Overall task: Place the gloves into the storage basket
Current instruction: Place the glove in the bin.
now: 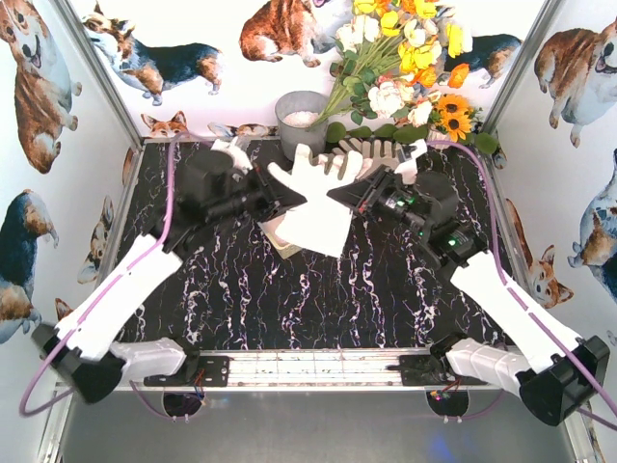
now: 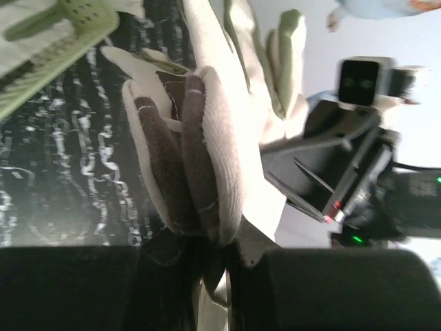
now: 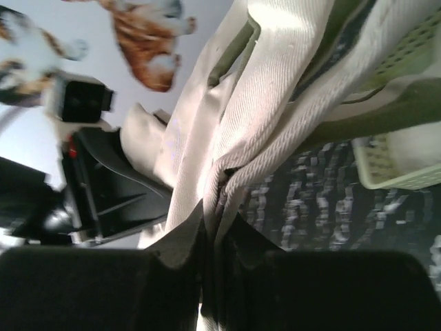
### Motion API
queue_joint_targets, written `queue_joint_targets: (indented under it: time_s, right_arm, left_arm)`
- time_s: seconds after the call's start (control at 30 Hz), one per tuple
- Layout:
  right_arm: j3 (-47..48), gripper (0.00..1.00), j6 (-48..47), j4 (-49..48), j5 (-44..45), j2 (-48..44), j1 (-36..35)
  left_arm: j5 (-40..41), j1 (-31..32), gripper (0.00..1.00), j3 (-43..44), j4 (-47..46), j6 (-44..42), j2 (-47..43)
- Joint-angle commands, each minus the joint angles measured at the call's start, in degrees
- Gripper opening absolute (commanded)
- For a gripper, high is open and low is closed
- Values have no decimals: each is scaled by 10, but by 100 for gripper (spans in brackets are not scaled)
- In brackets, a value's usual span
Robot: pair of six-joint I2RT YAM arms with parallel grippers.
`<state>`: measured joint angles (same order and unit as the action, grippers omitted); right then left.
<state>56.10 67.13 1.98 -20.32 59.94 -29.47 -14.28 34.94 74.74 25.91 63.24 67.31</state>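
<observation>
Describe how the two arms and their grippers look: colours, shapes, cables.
Both the left arm and right arm have white, rounded link shells with black joints. A mauve cable runs along each. The left gripper and right gripper are black and wedge-shaped; small green lights glow near the right wrist.

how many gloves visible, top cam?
2. Held glove hangs mid-table, pinched by left claw and right claw; second glove sits behind it, by the flowers. More may hide beneath or in the basket.
</observation>
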Motion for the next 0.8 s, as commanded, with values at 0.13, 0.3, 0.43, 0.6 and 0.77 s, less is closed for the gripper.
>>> queue_joint_targets:
  time_s: [0.13, 0.3, 0.43, 0.6, 0.77]
  right_arm:
    - [53, 0, -222, 108, 189, 89, -95]
    - [71, 0, -279, 56, 265, 166, -118]
    - [103, 0, -300, 41, 319, 231, -129]
    - [138, 0, -334, 45, 387, 287, -142]
    - [160, 0, -357, 56, 426, 325, -142]
  left_arm:
    - [42, -42, 0, 200, 201, -247, 188]
    - [56, -72, 0, 284, 244, -349, 283]
    - [70, -90, 0, 319, 243, -414, 343]
    - [70, -102, 0, 328, 205, -479, 394]
    - [59, -118, 0, 310, 127, -487, 426]
